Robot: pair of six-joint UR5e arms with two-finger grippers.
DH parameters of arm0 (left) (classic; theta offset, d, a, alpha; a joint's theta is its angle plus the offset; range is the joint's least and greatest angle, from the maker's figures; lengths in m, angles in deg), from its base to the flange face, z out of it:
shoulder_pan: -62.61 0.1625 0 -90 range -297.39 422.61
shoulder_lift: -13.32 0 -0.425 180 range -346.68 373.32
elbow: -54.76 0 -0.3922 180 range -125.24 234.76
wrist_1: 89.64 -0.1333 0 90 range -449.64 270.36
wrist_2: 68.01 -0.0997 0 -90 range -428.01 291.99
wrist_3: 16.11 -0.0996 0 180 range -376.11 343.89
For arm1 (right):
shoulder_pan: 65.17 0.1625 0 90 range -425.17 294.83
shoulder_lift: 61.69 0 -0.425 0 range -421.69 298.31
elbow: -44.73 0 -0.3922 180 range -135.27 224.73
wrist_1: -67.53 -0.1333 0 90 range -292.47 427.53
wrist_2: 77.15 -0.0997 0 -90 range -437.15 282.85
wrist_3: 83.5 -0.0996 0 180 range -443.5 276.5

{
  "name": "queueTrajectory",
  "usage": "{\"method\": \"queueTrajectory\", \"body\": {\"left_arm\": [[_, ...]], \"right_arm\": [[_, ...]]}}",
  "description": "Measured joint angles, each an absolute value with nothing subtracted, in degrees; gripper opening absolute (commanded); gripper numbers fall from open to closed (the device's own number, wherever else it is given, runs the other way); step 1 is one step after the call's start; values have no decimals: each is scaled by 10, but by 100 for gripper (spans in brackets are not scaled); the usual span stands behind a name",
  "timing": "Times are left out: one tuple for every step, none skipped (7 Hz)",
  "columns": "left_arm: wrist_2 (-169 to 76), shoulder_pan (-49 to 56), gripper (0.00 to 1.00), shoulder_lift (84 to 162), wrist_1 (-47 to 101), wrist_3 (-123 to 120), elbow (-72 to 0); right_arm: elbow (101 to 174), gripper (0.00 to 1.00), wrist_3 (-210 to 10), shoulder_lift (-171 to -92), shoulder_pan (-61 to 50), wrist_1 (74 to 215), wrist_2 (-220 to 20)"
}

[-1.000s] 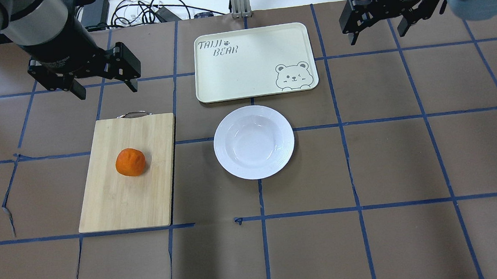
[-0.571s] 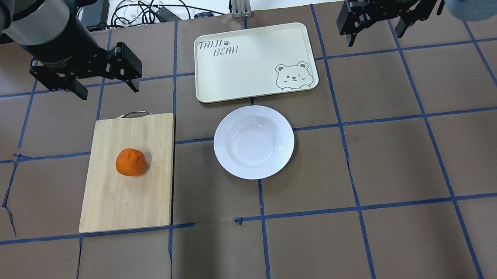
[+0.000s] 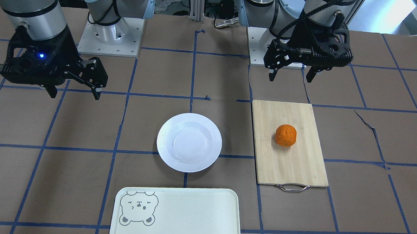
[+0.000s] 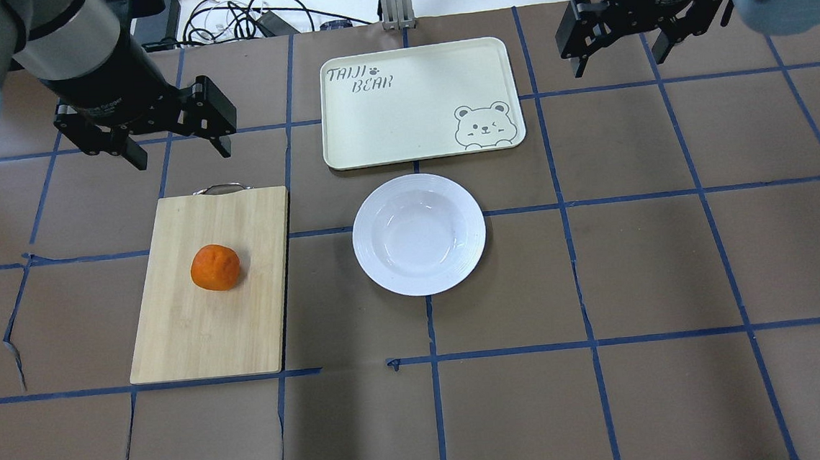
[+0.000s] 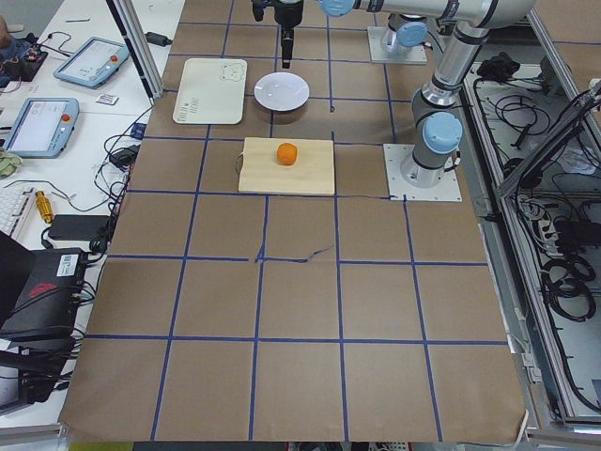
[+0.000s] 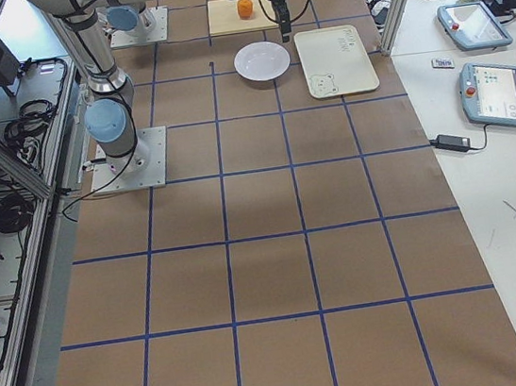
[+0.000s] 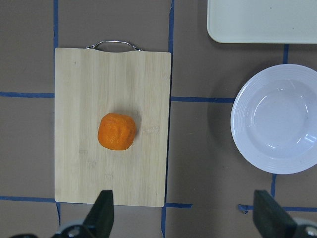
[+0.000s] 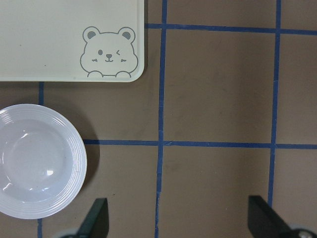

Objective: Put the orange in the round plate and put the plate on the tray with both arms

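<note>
The orange (image 4: 215, 267) (image 3: 286, 135) (image 7: 117, 131) lies on a bamboo cutting board. To its right the white round plate (image 4: 419, 234) (image 3: 189, 142) (image 8: 37, 161) sits bare on the table, just in front of the cream tray (image 4: 416, 107) (image 3: 190, 214) with the bear drawing. My left gripper (image 4: 181, 156) (image 3: 290, 79) hangs open high above the board, holding nothing. My right gripper (image 4: 618, 64) (image 3: 75, 96) hangs open and bare to the right of the tray, well away from the plate.
The cutting board (image 4: 200, 331) with a metal handle (image 4: 219, 189) lies left of the plate. Cables (image 4: 243, 18) and a metal post (image 4: 396, 0) stand past the far table edge. Blue tape lines cross the brown table cover.
My left gripper has sunk slightly. My right gripper has edged a little to the left. The orange, plate and tray have not moved.
</note>
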State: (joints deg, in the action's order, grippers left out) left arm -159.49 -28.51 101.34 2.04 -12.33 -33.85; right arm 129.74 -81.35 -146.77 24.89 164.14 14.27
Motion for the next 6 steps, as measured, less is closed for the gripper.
{"method": "queueTrajectory", "body": {"left_arm": [[-1596, -285, 100, 1013, 22, -123, -339], [-1597, -285, 100, 1012, 23, -123, -340], [-1597, -285, 100, 1012, 24, -123, -341], [-1598, -285, 100, 1011, 27, -123, -341], [-1598, -284, 100, 1010, 29, -123, -342], [-1598, -283, 100, 1010, 31, -123, -342]], "right_arm": [[1299, 100, -814, -1468, 248, 1641, 142], [1300, 100, -815, -1468, 249, 1641, 142], [1301, 100, -816, -1468, 248, 1642, 142], [1301, 100, -816, -1467, 248, 1643, 140], [1302, 100, -817, -1467, 247, 1643, 139], [1302, 100, -817, -1467, 247, 1644, 139]]}}
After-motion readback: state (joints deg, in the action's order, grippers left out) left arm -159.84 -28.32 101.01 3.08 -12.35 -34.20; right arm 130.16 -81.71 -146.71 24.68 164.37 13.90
